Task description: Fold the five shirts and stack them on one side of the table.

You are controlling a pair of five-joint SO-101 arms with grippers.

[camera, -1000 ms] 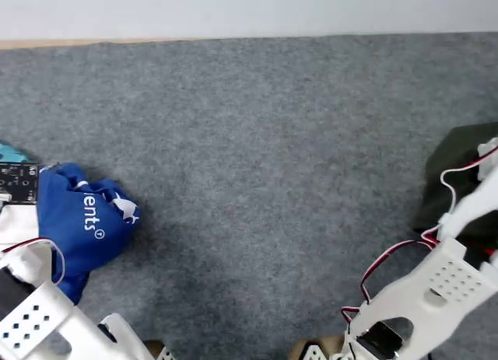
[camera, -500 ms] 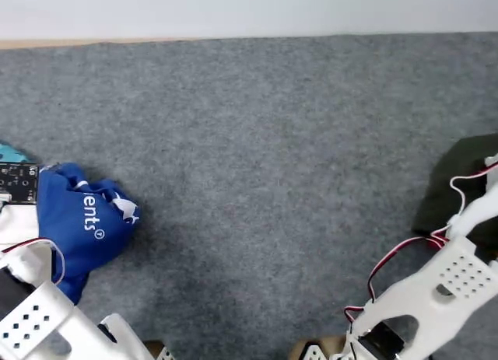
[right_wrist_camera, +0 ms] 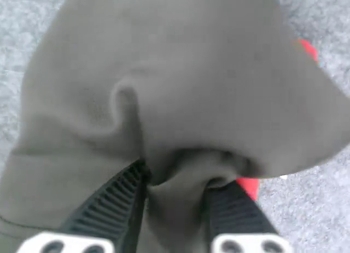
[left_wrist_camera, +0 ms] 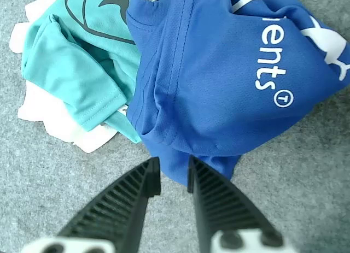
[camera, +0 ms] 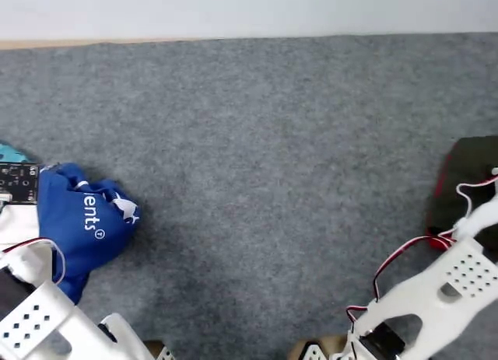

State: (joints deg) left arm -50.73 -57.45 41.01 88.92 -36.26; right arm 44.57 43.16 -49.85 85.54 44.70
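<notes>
From above, the grey mat [camera: 264, 142] covers the table. A blue shirt [camera: 85, 220] lies crumpled at the left edge, with a sliver of a teal shirt [camera: 9, 152] just beyond it. The left arm [camera: 39, 321] sits at the near left corner, just beside the blue heap. At the right edge lies a dark olive shirt [camera: 476, 169] with a red shirt [camera: 443, 181] showing as a strip along its left side. The right arm [camera: 443, 298] slants up from the near edge to meet it.

Compared with a second ago, the olive shirt has slid towards the right edge. The red strip, covered then, is now exposed, and the right arm has swung right with the cloth. The left arm and the blue shirt have not shifted.

From the left wrist, the left gripper [left_wrist_camera: 173, 174] hovers over the mat with its fingers a narrow gap apart and nothing clamped. The blue shirt [left_wrist_camera: 229, 72] has its hem right at the tips, though I can't say whether it touches them. It lies partly over the teal shirt [left_wrist_camera: 71, 62], which rests on a white shirt [left_wrist_camera: 44, 116].

From the right wrist, the right gripper [right_wrist_camera: 176, 179] is opening around a bunched fold of the dark olive shirt [right_wrist_camera: 164, 72]. The cloth drapes over the red shirt [right_wrist_camera: 249, 187], which peeks out beneath.
</notes>
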